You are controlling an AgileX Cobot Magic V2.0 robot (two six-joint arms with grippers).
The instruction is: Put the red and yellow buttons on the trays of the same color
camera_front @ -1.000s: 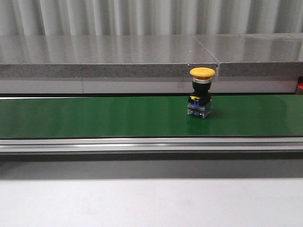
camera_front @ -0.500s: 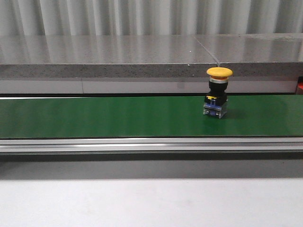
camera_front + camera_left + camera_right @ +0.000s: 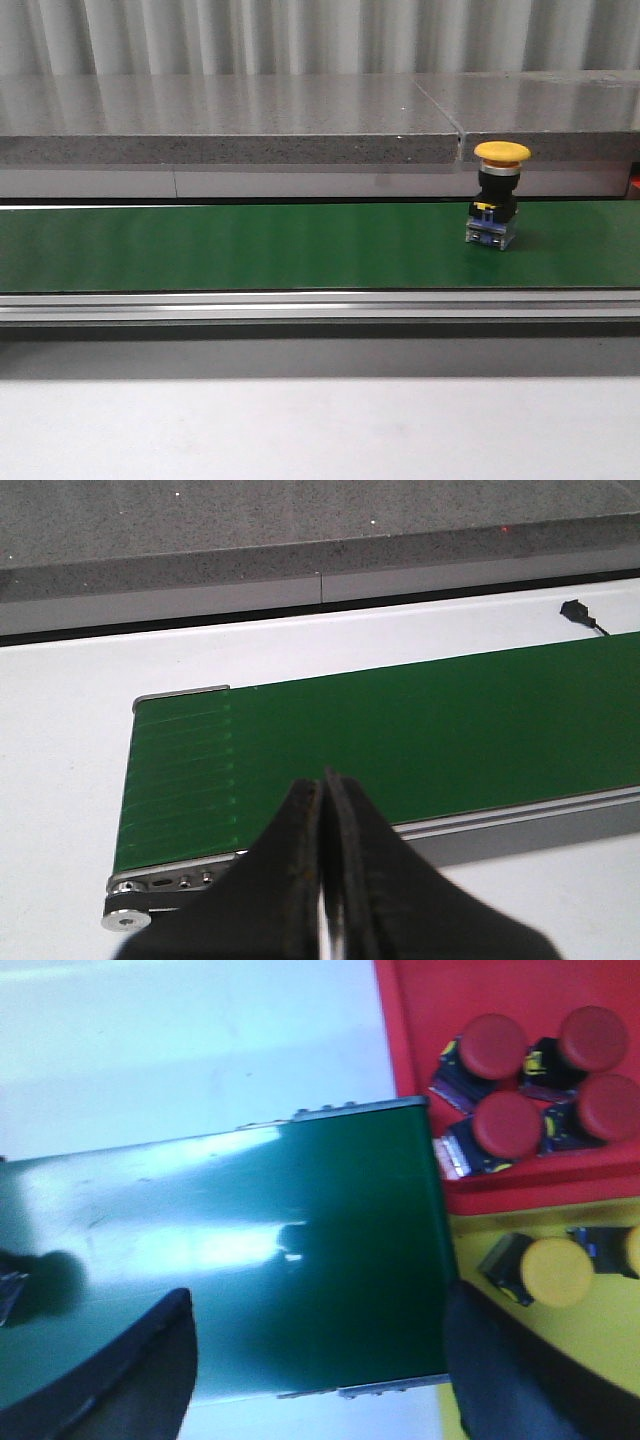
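A yellow button stands upright on the green belt, toward its right side, bare belt all around it. The left gripper is clenched on nothing above the belt's end. The right gripper is spread wide over the other end, beside the red tray and yellow tray, which seem to touch.

yellow button upright, probably blue-based

Green conveyor belt with metal side rail; grey stone ledge behind; white table in front.
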